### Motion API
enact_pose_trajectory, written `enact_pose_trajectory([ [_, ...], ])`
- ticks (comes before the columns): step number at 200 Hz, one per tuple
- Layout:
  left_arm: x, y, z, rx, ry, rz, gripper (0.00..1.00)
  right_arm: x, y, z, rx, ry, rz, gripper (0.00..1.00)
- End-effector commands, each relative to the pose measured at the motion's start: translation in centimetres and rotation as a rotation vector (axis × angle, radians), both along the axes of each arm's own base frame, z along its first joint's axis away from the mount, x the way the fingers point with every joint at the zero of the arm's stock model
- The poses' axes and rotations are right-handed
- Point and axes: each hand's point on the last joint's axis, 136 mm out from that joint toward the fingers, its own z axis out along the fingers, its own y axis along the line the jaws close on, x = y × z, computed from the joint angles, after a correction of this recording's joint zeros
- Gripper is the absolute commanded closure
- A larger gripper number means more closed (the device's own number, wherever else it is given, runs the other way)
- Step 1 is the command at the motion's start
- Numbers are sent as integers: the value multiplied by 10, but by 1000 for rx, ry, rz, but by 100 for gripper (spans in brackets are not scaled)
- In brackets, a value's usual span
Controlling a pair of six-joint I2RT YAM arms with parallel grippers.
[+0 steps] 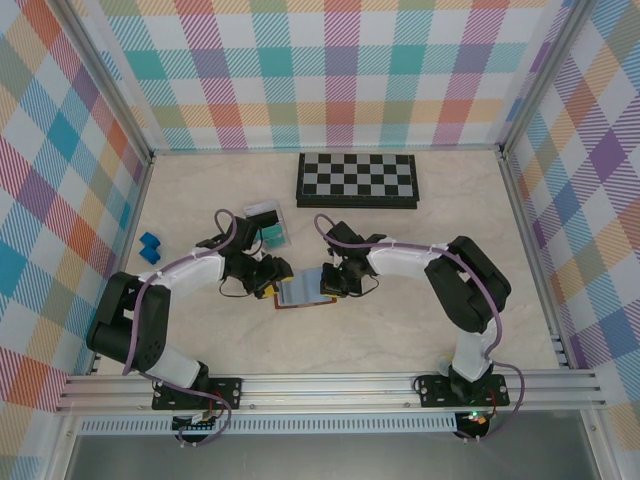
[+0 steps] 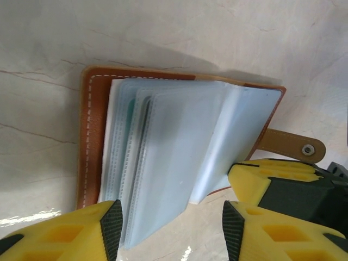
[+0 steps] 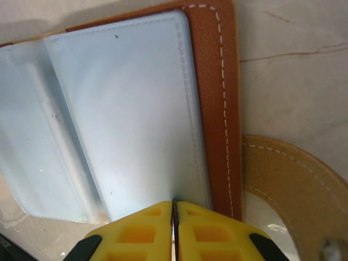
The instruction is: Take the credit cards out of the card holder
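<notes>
Brown leather, book-like card holder [image 1: 300, 292] lying open on the pale marbled table [image 1: 400, 330], on the arm-base side of the black-and-grey chessboard [image 1: 357, 180], in line with that board's left end. White stitching runs along the leather border, and a brown clasp tab with a metal snap [image 2: 308, 149] juts from one side. Inside is a fanned stack of clear blue-grey plastic sleeves [image 2: 179, 157]. A teal strip [image 2: 131, 111] shows through one sleeve. Left gripper [image 2: 173, 225]: yellow jaws about half apart, the sleeves' loose edges between them. Right gripper [image 3: 174, 209]: jaws closed, tips resting on the open holder.
</notes>
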Motion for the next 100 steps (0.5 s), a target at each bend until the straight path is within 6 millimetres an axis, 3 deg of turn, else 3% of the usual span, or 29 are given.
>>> enact_pose_trajectory([
  [1, -1, -6, -2, -43, 10, -31, 49, -4, -4, -8, -31, 33, 15, 90],
  [100, -5, -4, -21, -15, 64, -31, 49, -10, -5, -17, -39, 73, 18, 90],
])
